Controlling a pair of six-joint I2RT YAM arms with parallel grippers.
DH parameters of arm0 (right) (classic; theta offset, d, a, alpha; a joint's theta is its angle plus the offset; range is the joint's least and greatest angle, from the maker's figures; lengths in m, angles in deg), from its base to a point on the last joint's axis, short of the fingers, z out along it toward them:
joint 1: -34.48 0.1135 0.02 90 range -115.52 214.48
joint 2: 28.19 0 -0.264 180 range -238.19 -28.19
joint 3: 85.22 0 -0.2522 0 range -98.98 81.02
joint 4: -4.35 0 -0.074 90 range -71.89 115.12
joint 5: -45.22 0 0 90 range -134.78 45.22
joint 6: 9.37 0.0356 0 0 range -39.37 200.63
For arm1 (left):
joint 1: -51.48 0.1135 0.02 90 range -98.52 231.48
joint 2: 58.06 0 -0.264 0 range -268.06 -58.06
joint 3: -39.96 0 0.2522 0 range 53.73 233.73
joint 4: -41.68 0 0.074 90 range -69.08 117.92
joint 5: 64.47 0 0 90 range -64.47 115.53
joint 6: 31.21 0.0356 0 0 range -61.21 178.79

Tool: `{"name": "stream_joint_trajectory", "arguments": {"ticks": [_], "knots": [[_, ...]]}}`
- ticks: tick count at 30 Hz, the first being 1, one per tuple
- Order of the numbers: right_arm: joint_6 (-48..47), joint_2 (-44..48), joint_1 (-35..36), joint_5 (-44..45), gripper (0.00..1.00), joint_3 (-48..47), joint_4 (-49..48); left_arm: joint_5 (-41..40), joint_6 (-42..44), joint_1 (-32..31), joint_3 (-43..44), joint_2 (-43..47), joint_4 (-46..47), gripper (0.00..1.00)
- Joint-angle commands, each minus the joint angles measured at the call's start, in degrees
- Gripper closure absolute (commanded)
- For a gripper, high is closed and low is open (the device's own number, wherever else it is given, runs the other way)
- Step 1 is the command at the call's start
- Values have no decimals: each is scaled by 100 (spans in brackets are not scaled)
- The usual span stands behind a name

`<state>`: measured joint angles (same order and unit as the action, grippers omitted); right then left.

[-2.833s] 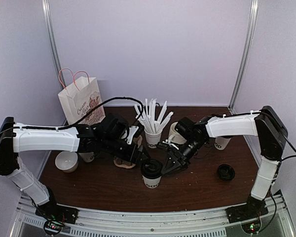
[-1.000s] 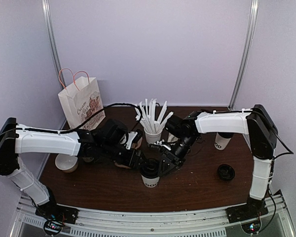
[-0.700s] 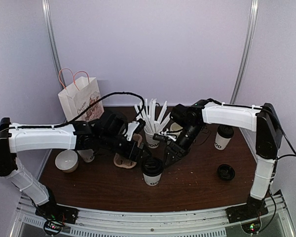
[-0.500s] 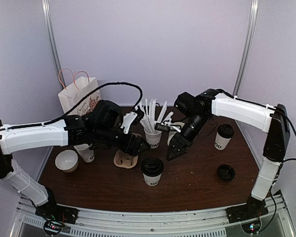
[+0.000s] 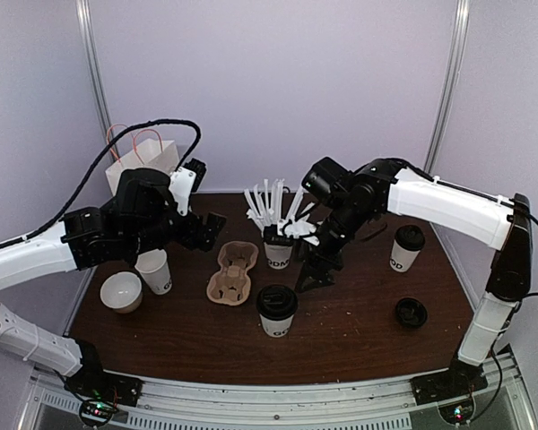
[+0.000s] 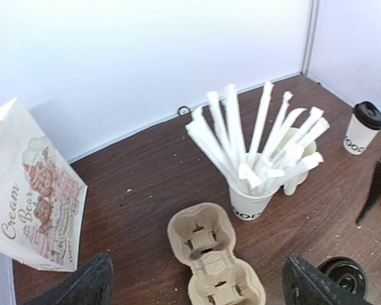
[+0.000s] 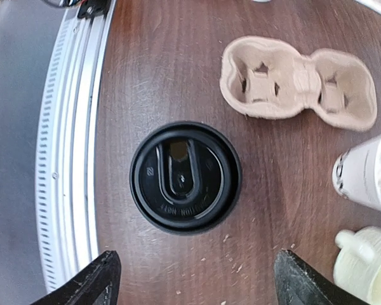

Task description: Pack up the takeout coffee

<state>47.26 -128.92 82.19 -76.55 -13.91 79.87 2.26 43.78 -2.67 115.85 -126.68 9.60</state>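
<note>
Lidded coffee cup (image 5: 275,312) stands upright on the brown table (image 5: 359,345), just beneath the right gripper (image 5: 316,273) and slightly nearer the rail. That gripper hangs above it with jaws spread wide and nothing between them. The right wrist view looks straight down on the cup's black lid (image 7: 185,178), which is untouched. A second lidded coffee cup (image 5: 405,248) stands well off to that gripper's right, near the table's edge. The left gripper (image 5: 210,233) is likewise splayed wide and empty, raised over the table. Off to its left stands a white paper bag (image 6: 32,203) with a printed picture. Under and just ahead of its fingers (image 6: 89,286) lies a two-slot pulp cup carrier (image 6: 213,260). Beyond the carrier, to this gripper's right, a printed cup (image 6: 249,206) bristles with white sticks, with a cream mug (image 6: 300,183) just behind it. An unlidded white cup (image 5: 154,271) and a small white bowl (image 5: 121,291) sit beneath the left arm. A loose black lid (image 5: 411,312) lies well to the right gripper's right.
</note>
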Motion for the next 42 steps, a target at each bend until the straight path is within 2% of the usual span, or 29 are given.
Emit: {"name": "stream_joint_trajectory", "arguments": {"ticks": [1,18,27,33,42], "knots": [[-719,-64,352,545,12,-78,-356,-846,-380,134,-315,217,270,3],[-933,-1022,862,823,11,-500,-323,-744,-539,156,-652,439,370,3],[-1003,-1115,953,978,21,-500,-294,-700,-532,191,-772,427,389,3],[-1081,-1115,1089,1181,20,-438,-174,-595,-512,231,-747,337,388,3],[-977,-920,1047,1277,32,-632,117,-488,-497,252,-677,244,370,3]]}}
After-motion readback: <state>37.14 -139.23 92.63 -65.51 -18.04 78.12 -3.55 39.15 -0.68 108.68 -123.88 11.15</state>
